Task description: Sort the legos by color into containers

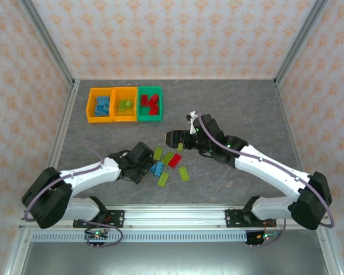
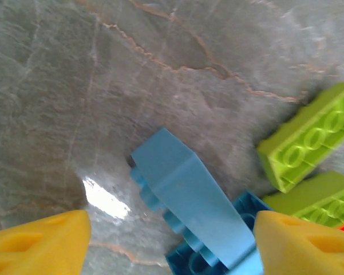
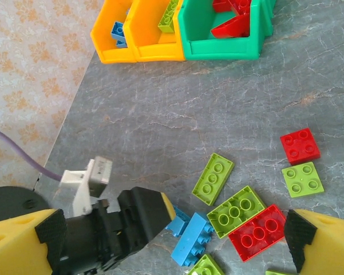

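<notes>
Several loose legos lie in a cluster mid-table: lime (image 1: 158, 153), red (image 1: 175, 160) and blue (image 1: 157, 168). My left gripper (image 1: 152, 166) is down at the blue ones. Its jaws stand open, with a blue lego (image 2: 189, 195) tipped on its side between the yellow fingertips (image 2: 46, 243), leaning on a second blue lego (image 2: 212, 260). The left fingertip is clear of it and the right one is close against it. My right gripper (image 1: 173, 138) hovers open above the cluster, holding nothing. The containers stand at the back left: two orange (image 1: 100, 105) (image 1: 126, 105) and one green (image 1: 150, 104).
The bins hold blue, lime and red bricks, left to right. A long lime brick (image 3: 213, 178), a lime and red pair (image 3: 237, 211), a small red (image 3: 300, 146) and a small lime (image 3: 303, 179) lie right of the left gripper (image 3: 137, 217). Frame posts and walls edge the table.
</notes>
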### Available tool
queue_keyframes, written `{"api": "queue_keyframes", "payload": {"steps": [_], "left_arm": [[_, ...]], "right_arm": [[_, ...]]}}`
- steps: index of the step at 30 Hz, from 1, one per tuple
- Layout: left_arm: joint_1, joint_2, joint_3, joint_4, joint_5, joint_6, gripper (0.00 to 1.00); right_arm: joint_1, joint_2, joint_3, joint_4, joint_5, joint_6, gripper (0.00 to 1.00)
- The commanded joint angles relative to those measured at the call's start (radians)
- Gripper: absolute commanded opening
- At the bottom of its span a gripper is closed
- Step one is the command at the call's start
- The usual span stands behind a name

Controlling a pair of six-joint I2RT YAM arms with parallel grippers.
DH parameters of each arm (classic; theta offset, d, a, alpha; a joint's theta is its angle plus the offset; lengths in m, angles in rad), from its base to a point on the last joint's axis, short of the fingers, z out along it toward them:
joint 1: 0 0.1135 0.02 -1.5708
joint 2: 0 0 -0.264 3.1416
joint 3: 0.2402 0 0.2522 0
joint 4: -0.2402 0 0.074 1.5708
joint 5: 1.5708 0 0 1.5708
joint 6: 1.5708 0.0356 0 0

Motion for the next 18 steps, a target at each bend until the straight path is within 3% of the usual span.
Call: {"api": "queue_keyframes", "payload": {"steps": [1,10,15,18], "left_arm": [[0.009,0.051,0.034,0.01,0.023,-0.003,0.66],[0.017,0.074,0.028,-0.009,0.034,0.058,0.29],[0.053,-0.042,0.081,-0.12,-0.048,0.198,0.21],[0.137,-0.14,0.135,-0.188,-0.108,0.348,0.18]], "right_arm": [[0.002,-0.008,0.014,0.001,0.018,0.025,0.99],[0.002,0.005,-0.001,0.007,-0.021,0.04,0.99],[0.003,0.029,0.015,0.012,-0.102,0.023,0.99],[0.005,0.039,0.021,0.009,-0.104,0.023,0.99]]}}
